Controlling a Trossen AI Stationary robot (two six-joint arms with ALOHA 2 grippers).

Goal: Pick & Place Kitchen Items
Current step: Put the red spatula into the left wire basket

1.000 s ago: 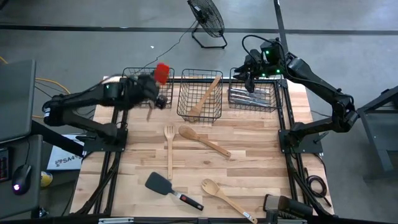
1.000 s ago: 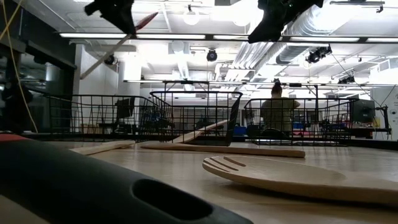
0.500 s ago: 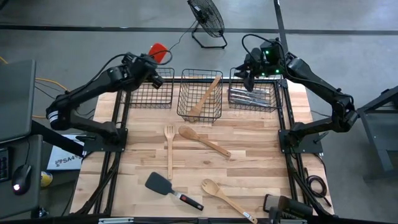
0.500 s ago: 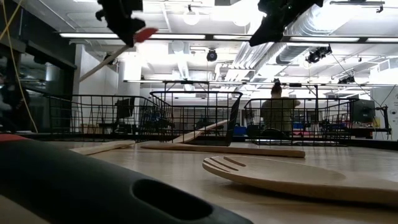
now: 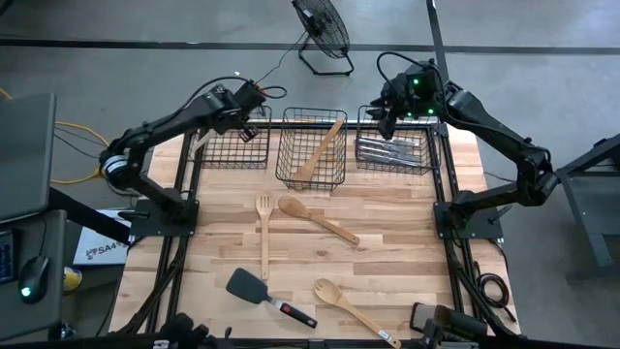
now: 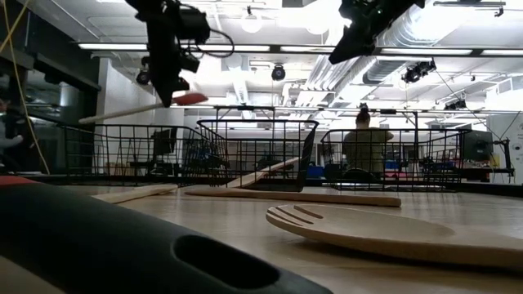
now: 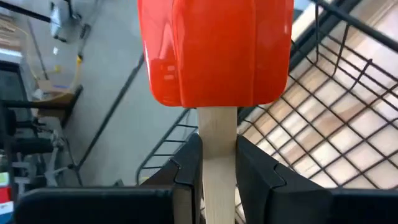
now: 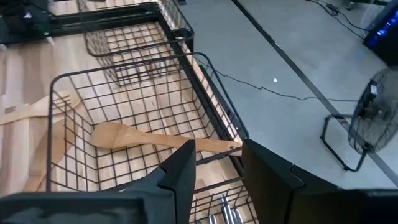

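Observation:
The red-headed spatula [image 7: 214, 50] with a pale wooden handle hangs in the air over the far rim of the left wire basket [image 5: 231, 145]. My left gripper [image 5: 244, 101] is shut on it. In the low view its red head [image 6: 189, 99] sits just beside the fingers and the handle runs off toward the table's left. My right gripper [image 5: 387, 116] stands open and empty above the right basket [image 5: 426, 163], which holds silver cutlery [image 5: 392, 150]. A wooden spoon [image 5: 320, 150] leans in the middle basket [image 5: 312, 179]. My left gripper pinches the wooden handle just below the red head [image 7: 217, 146] between its two fingers [image 7: 186, 171]. The fingers come slanting down from above and lie across the handle. The spatula is lifted clear and nearly level, with its head a little higher than the handle's free end [image 6: 86, 120].
On the table lie a wooden fork [image 5: 263, 233], a wooden spoon [image 5: 315, 218], a black turner [image 5: 262, 291] and another wooden spoon [image 5: 354, 308]. A floor fan [image 5: 322, 34] stands beyond the far edge. A person [image 6: 364, 147] shows in the room behind.
My left gripper has carried the spatula from over the left basket toward the table's far edge, then a little to the right and down, rolling as it went. The spatula has tipped from a steep slant, head up, to nearly level.

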